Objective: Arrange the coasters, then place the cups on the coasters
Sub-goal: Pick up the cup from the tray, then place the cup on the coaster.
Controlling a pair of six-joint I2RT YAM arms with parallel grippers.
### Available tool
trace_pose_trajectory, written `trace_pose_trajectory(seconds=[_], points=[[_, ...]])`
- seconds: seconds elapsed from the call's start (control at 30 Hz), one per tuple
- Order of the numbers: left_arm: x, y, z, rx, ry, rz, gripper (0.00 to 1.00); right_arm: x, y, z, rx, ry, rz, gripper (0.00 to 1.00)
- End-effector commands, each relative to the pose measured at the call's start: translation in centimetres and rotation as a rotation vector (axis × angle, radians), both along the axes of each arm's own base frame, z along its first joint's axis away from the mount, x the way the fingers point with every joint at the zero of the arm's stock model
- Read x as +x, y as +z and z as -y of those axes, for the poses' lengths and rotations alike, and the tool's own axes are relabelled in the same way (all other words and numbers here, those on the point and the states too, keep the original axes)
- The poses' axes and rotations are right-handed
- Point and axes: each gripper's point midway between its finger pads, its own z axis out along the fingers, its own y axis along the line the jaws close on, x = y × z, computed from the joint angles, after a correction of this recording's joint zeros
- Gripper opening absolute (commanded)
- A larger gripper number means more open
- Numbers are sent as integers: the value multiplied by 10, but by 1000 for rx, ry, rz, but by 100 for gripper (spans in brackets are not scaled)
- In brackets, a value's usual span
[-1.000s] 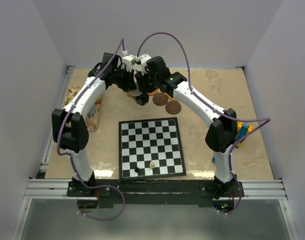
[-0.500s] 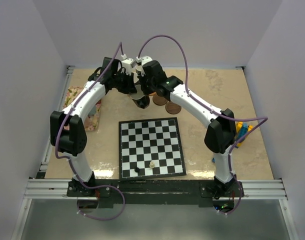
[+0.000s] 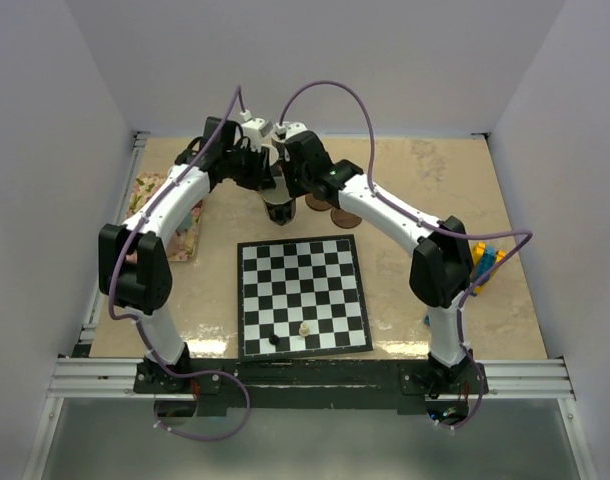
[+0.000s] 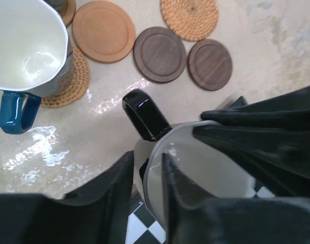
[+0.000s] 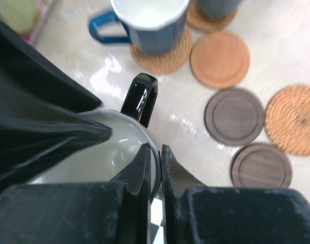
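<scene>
Two grippers are met on one cup. The right gripper (image 5: 155, 152) is clamped on the rim of the black cup (image 5: 119, 147), with one finger inside the white bowl and one outside, just beside the handle. The left gripper (image 4: 147, 162) is set astride the opposite side of the same rim. Its fingers are parted, and a pale sliver is seen between the outer finger and the wall, so its hold is judged loose. The cup is held at the far edge of the chessboard (image 3: 303, 295); it is lifted clear.

Just beyond the right gripper, the dark blue cup (image 5: 150, 20) is seated on a woven coaster (image 5: 170, 58). Beside it, a grey-blue cup (image 5: 216, 6), cut off by the frame, is seated on a tan coaster (image 5: 203, 23). Further out, to that gripper's right, four coasters are laid bare on the table (image 4: 256, 30): a tan bare coaster (image 5: 220, 58), a near dark coaster (image 5: 260, 166), a far dark coaster (image 5: 235, 116) and a woven bare coaster (image 5: 295, 119).

Six coasters are counted: two woven, two tan, two dark. Three cups are seen for certain. Two cups are judged placed, the black one is in hand, and four coasters are left to be filled.
</scene>
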Motion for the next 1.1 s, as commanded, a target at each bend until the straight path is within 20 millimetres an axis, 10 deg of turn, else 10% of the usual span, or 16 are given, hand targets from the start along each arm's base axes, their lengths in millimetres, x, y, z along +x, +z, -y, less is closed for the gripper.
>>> trace_pose_trajectory(seconds=[0.0, 0.47, 0.87, 1.07], points=[[-10, 77, 14, -153, -73, 170, 37, 0, -12, 21, 16, -67, 1, 0], [-13, 78, -26, -108, 56, 215, 48, -2, 29, 43, 164, -163, 207, 0], [-8, 120, -150, -119, 549, 422, 66, 40, 71, 71, 231, -548, 270, 0], [-11, 121, -169, -59, 619, 436, 68, 66, 58, 64, 276, -617, 215, 0]])
